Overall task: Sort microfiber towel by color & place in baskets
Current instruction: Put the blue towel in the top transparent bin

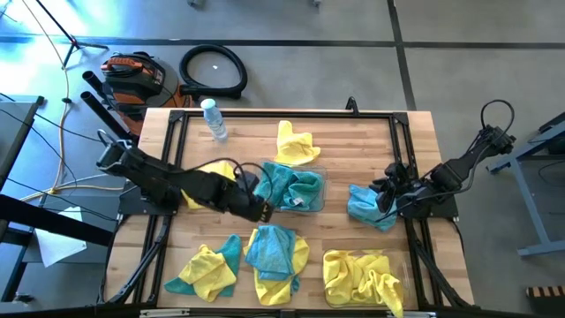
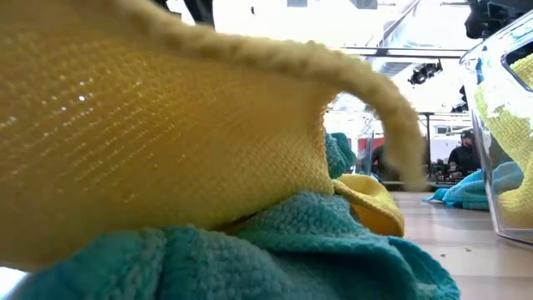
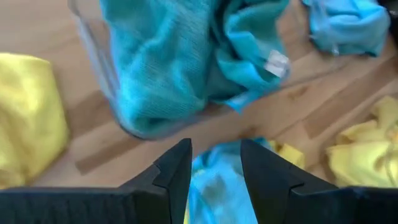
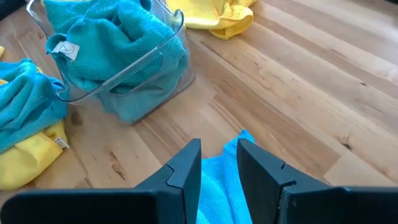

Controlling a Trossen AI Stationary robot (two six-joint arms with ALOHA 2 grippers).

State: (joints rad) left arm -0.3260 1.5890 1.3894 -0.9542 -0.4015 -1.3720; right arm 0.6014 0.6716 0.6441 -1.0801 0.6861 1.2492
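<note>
Two tools work the desk (image 1: 371,141): the left tool (image 1: 261,208), released, beside the teal-filled basket (image 1: 315,190); the right tool (image 4: 219,155), parted over a teal towel (image 4: 219,186).

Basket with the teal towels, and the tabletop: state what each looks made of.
Basket: clear, glossy, seemingly hard plastic; the teal towels show through its walls. Tabletop: pale wood planks with visible grain and seams, smooth, probably sealed.

Low view mostly blocked by a yellow towel (image 2: 158,142) close to the lens. Basket (image 2: 504,133) cut off at right edge. Distant person (image 2: 463,154) too small to make out. Left wrist view: teal towel (image 3: 217,186) blurred beneath the end effector (image 3: 215,163).
</note>
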